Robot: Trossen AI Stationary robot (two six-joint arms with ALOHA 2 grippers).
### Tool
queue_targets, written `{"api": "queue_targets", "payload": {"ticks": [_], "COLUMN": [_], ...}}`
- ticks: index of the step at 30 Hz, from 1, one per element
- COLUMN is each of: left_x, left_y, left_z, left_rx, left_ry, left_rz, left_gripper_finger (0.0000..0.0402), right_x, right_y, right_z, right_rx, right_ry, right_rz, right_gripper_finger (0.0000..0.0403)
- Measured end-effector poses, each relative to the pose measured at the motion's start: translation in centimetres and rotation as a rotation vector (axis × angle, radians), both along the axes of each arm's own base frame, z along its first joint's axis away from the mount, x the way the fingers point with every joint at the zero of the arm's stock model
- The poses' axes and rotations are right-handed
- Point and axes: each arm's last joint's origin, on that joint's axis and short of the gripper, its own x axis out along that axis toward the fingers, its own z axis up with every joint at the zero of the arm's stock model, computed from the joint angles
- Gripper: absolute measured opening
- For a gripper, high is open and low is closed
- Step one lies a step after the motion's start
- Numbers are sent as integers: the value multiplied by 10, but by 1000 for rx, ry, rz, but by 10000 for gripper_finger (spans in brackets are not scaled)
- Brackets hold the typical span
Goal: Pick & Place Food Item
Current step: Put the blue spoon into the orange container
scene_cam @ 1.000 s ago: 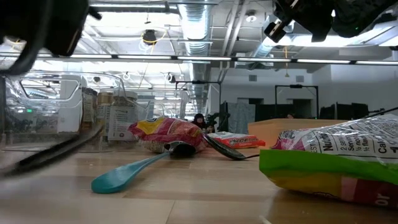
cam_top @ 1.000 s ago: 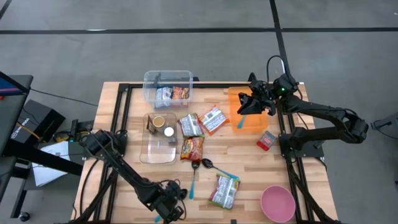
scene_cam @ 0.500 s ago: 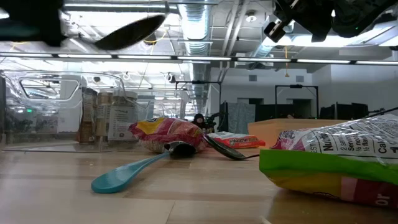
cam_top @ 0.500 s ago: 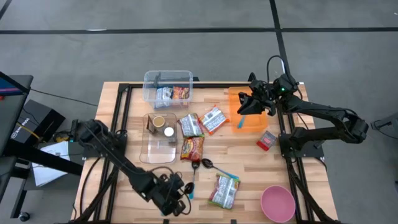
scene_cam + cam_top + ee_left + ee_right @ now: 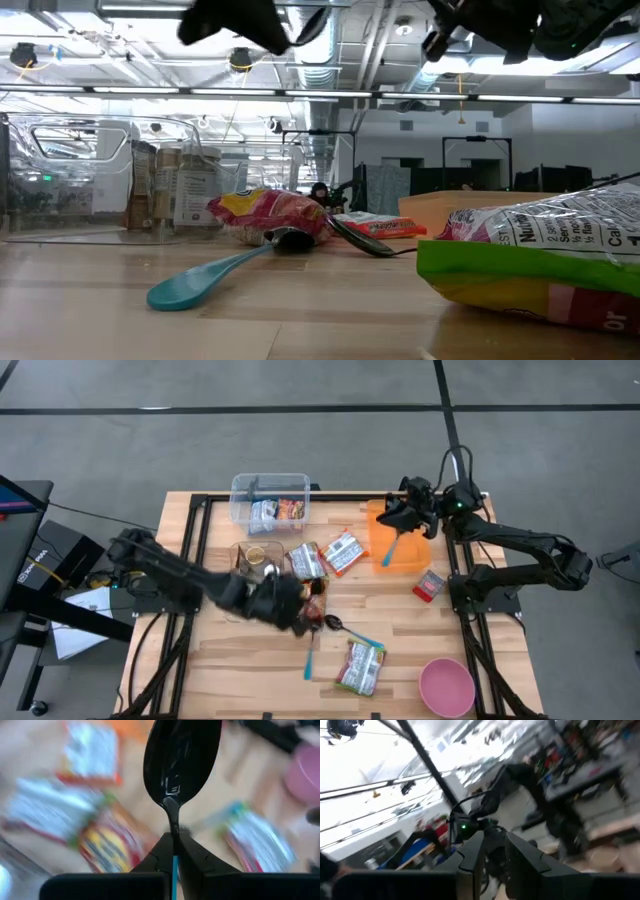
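While the left tool [image 5: 175,851] is clamped on a black spoon [image 5: 181,762] over mid-surface, the right tool [image 5: 403,520] hovers empty above the orange bin [image 5: 401,555] near the far right corner; a teal spoon already lies in it.

A wooden table [image 5: 210,660] is holding snack packets [image 5: 360,666], a pink bowl [image 5: 446,687], an orange box [image 5: 400,550], and a clear tub [image 5: 270,500] at the upper left.
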Motion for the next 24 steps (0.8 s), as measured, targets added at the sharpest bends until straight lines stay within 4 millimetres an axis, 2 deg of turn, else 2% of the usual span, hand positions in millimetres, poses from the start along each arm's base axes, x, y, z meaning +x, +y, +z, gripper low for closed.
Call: {"api": "queue_targets", "payload": {"ticks": [8, 13, 16, 19, 24], "left_x": [21, 31, 33, 34, 35], "left_y": [75, 108, 125, 138, 156], "left_z": [30, 45, 51, 57, 65], "left_rx": [130, 168, 226, 267, 281], "left_ry": [-199, -344, -371, -411, -483], "left_rz": [191, 260, 275, 295, 318], "left_gripper_finger": [2, 2, 2, 2, 3], "right_x": [2, 10, 18, 25, 32], "right_y": [-3, -1, -1, 0, 2], "right_z": [3, 9, 16, 25, 40], "right_rx": [-100, -182, -234, -299, -405], "right_ry": [-107, -118, -57, 40, 153], "right_rz": [-235, -367, -452, -528, -559], "right_gripper_finger": [73, 73, 79, 101, 165]}}
